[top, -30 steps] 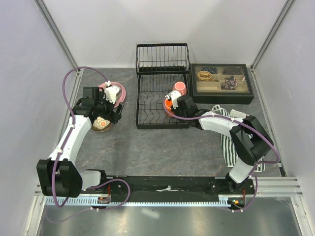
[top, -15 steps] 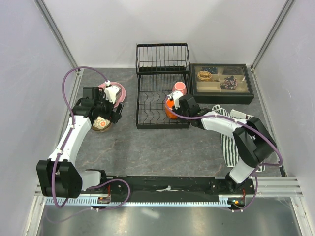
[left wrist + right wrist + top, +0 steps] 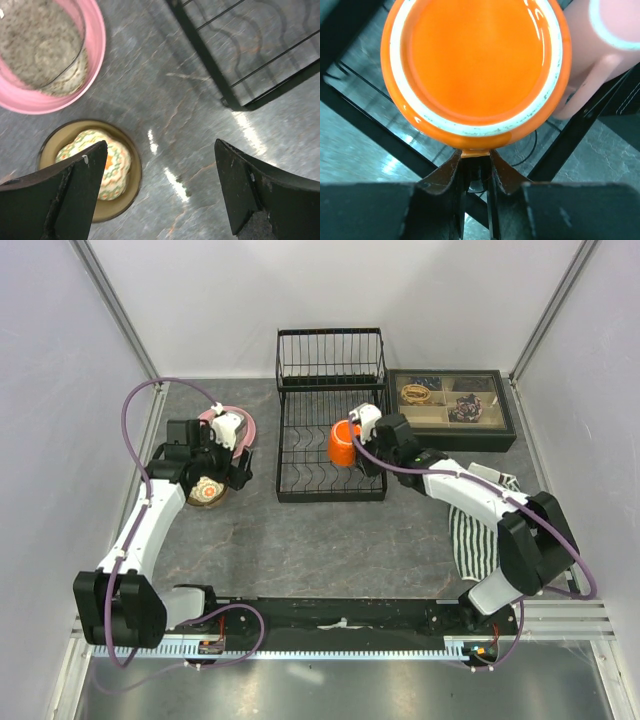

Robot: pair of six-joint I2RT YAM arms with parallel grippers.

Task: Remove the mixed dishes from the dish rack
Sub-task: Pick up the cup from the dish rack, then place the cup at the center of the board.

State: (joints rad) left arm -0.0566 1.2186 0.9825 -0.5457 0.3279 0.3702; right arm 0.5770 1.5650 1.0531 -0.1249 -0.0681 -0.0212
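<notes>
Over the right side of the dish rack's [image 3: 310,468] lower basket, the right gripper [image 3: 476,167] pinches the orange mug [image 3: 477,60], with the pink mug [image 3: 600,55] just beside it. Near the worktop's [image 3: 320,540] left edge, the left gripper [image 3: 160,167] hangs spread above the brown bowl [image 3: 121,165].

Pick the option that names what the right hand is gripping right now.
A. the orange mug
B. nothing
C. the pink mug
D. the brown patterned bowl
A: in the right wrist view the right hand is pinched shut on the near side of the orange mug, while the pink mug sits beside it ungripped.
</notes>
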